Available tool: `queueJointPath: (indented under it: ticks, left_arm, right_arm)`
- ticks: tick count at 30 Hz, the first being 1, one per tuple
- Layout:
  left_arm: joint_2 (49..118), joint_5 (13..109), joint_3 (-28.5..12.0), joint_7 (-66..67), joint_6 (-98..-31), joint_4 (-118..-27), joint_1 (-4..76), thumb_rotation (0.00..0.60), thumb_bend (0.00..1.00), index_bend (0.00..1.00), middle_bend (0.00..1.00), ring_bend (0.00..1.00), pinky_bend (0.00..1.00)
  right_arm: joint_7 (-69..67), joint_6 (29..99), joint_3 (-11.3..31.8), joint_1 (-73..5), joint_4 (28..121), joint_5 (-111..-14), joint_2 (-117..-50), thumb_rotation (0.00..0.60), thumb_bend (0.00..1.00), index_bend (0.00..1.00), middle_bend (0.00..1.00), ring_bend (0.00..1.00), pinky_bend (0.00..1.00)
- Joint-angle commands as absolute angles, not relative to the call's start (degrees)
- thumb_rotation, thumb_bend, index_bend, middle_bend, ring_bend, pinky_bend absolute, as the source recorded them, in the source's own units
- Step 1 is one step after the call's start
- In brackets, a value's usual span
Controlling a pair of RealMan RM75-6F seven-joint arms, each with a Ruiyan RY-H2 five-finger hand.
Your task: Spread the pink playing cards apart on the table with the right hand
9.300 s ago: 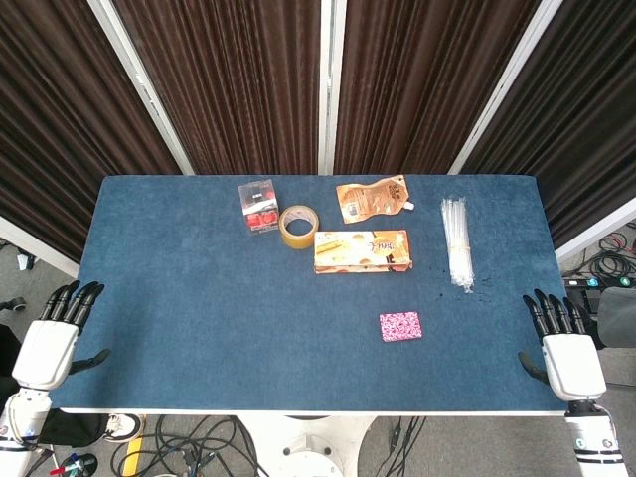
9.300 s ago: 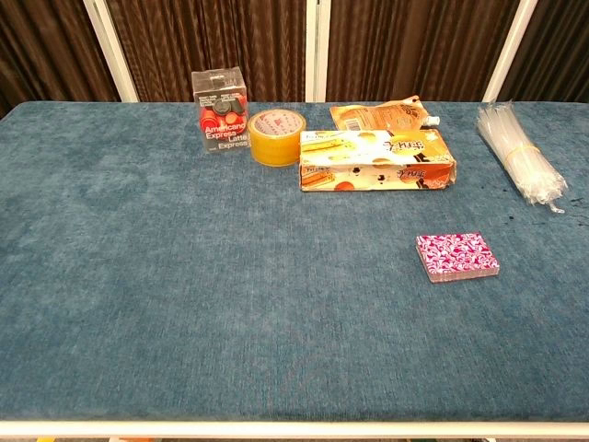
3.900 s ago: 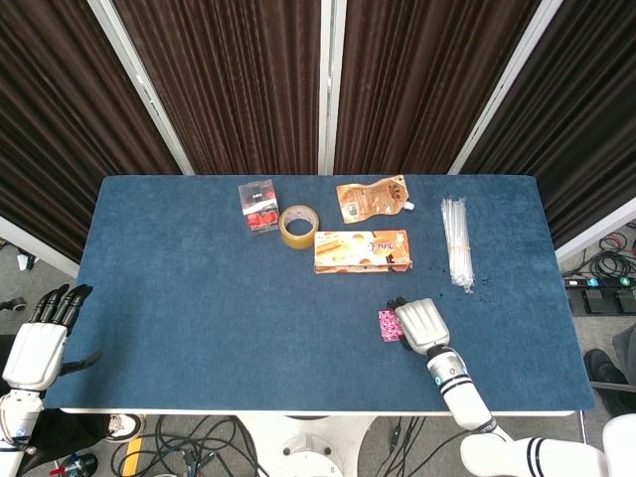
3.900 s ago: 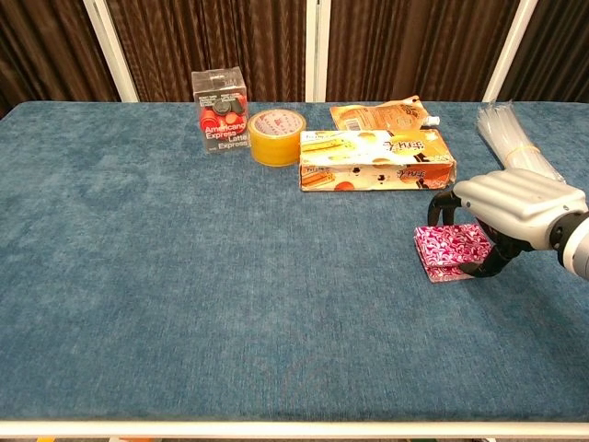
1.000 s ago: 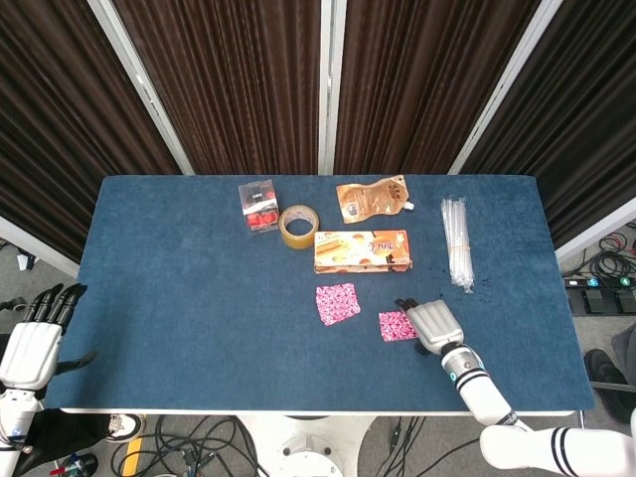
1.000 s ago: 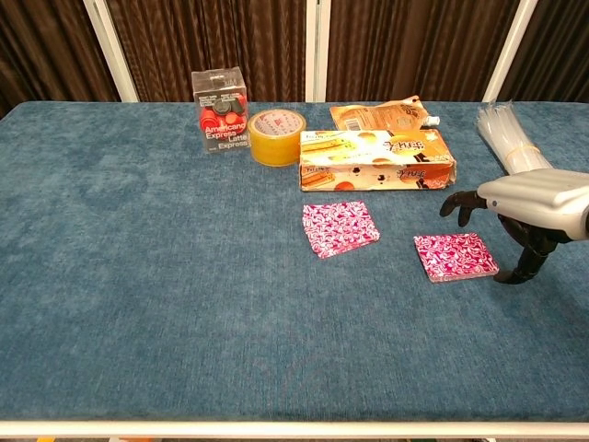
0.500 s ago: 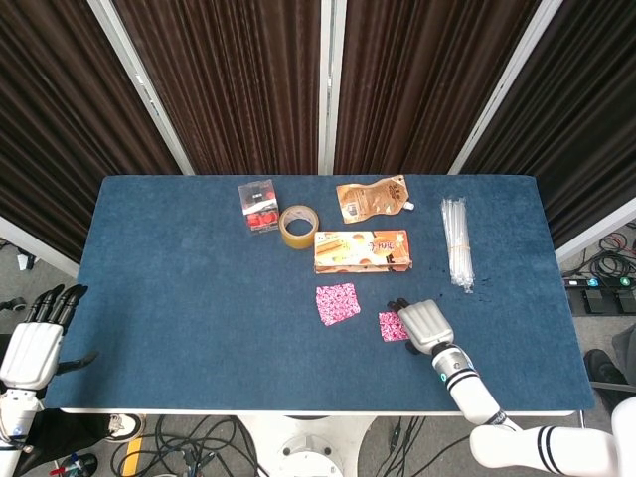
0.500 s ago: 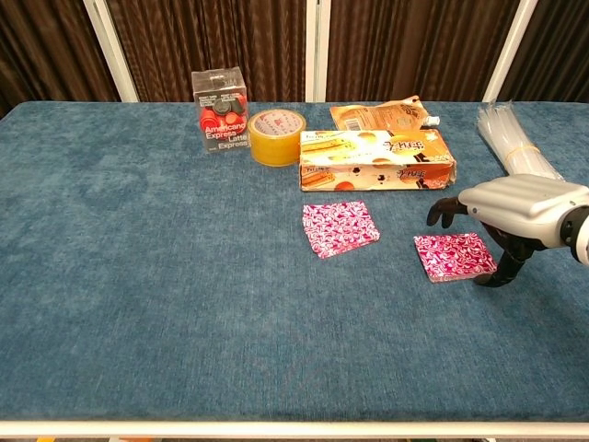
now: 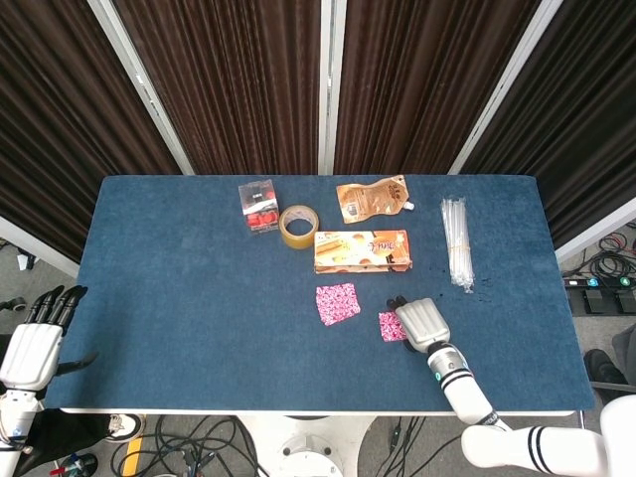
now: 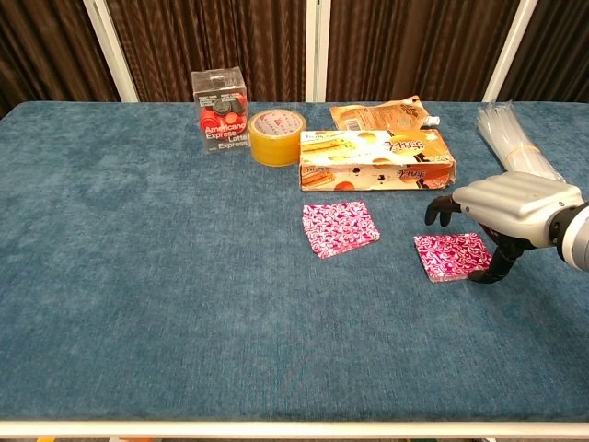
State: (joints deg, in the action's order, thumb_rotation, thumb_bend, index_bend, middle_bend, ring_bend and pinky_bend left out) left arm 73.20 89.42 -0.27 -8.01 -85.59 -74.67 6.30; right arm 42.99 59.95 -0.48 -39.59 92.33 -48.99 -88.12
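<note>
On the table [image 10: 138, 304], one pile of cards [image 10: 340, 227] lies left of a second pile [image 10: 451, 256], the right hand [image 10: 511, 207] is over that second pile's right side, and a long box [image 10: 377, 159] lies behind both.

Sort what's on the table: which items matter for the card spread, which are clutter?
Job:
right hand, poised at the right stack
right pink card stack
left pink card stack, lying apart

Clutter:
capsule box
tape roll
snack box
orange pouch
straw bundle
left hand, off the table edge
</note>
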Motion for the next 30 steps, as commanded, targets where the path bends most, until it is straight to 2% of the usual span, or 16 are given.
queueJointPath:
  ticks: [1,14,30]
  left_arm:
    - [73.15,89.4,-0.26,-8.09,-85.61,-74.66,6.26,0.6,0.0,0.06,0.07,0.0,0.1]
    - [73.17,89.28,-0.24,-8.37,-85.48,-74.49,6.25,0.6,0.0,0.06,0.07,0.0,0.1]
    - [73.18,89.09,-0.26,-8.55,-85.36,-74.34,6.2,0.6,0.0,0.06,0.07,0.0,0.1]
  right_arm:
    - [43.47,59.61,-0.43,-39.7,92.11,-48.31,-88.35,0.6,0.15,0.22,0.24,0.66,0.76]
    - [44.05,59.45,-0.25,-39.79,91.66,-47.57,-89.01,0.6,0.15,0.25,0.26,0.66,0.76]
    - [44.11,60.64,-0.05,-39.23,91.05,-48.24,-89.82,0.6,0.17,0.33,0.33,0.66,0.76]
